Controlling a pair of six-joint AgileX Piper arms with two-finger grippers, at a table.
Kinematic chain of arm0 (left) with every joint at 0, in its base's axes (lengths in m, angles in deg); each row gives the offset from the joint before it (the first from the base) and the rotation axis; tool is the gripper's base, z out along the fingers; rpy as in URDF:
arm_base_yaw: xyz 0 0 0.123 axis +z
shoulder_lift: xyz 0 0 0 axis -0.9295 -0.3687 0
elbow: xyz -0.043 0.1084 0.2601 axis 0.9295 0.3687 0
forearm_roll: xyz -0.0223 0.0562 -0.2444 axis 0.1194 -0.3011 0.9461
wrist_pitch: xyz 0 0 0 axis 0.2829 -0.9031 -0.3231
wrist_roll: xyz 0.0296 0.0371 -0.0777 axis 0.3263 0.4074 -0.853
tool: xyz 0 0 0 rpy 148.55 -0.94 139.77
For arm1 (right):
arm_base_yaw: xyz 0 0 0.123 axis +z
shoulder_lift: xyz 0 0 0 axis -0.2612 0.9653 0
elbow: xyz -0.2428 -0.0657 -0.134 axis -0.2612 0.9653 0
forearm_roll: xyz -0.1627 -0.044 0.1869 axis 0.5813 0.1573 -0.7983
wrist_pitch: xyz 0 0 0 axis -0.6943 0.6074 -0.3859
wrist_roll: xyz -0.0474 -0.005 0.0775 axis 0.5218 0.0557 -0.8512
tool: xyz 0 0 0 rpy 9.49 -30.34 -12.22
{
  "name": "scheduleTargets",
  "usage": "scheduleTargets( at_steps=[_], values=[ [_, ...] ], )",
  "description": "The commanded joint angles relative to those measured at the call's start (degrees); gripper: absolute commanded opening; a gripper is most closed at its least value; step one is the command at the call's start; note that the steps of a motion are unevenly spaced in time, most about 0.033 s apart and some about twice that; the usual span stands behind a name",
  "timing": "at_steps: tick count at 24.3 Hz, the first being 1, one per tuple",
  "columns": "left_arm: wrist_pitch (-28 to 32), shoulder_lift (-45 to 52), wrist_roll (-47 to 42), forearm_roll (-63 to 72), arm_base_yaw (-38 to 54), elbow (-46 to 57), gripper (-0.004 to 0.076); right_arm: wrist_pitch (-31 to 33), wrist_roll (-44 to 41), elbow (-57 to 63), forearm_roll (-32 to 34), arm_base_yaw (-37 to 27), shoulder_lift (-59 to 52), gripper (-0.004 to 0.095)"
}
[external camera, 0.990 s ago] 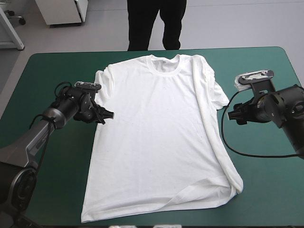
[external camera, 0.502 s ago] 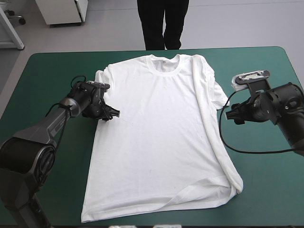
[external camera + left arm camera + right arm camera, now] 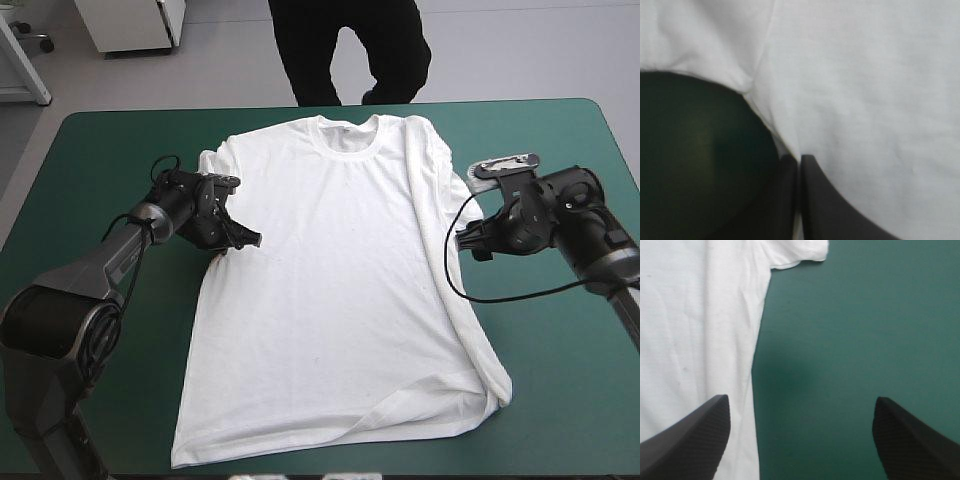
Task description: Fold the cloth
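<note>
1. High view: white short-sleeved cloth T-shirt (image 3: 330,280) lies spread flat mid teal-green counter (image 3: 560,400), collar at the far side. Its right side is already turned in over the body. Left gripper (image 3: 250,239) is at the shirt's left edge under the sleeve and right gripper (image 3: 468,240) is beside the right sleeve, likely flanking it for a side fold.
2. Left wrist view: black fingers (image 3: 840,210) are pressed into one point on the shirt edge. Can't tell if any cloth is pinched.
3. Right wrist view: fingers spread wide, one over the shirt's edge, holding nothing.
</note>
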Motion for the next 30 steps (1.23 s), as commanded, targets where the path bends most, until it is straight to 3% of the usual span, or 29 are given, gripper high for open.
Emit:
scheduleTargets(
  at_steps=[1,8,11,17,25,30],
  values=[
    [0.6,-0.4,0.1,0.2,0.0,0.1,-0.0009,-5.3,1.0,-1.9,-3.4,0.1,3.9,0.0739],
    [0.2,-0.3,0.1,0.2,0.0,0.1,-0.0009,-13.9,1.1,-2.9,-5.1,0.1,15.5,0.0738],
    [0.3,-0.3,0.1,0.2,0.0,0.1,-0.0009,-13.9,1.6,-5.8,-5.0,0.1,18.5,0.0731],
    [0.2,-0.3,0.1,0.1,0.0,0.1,-0.0009,-13.1,1.6,-8.6,-5.3,0.1,24.1,0.0528],
    [-0.3,-0.3,1.7,0.0,0.0,0.1,-0.0009,-13.0,1.3,-8.6,-5.9,0.1,27.7,0.0423],
    [-0.3,-0.3,1.7,0.0,0.0,0.1,-0.0009,-12.2,1.6,-8.6,-7.3,0.1,29.3,0.0249]
  ],
)
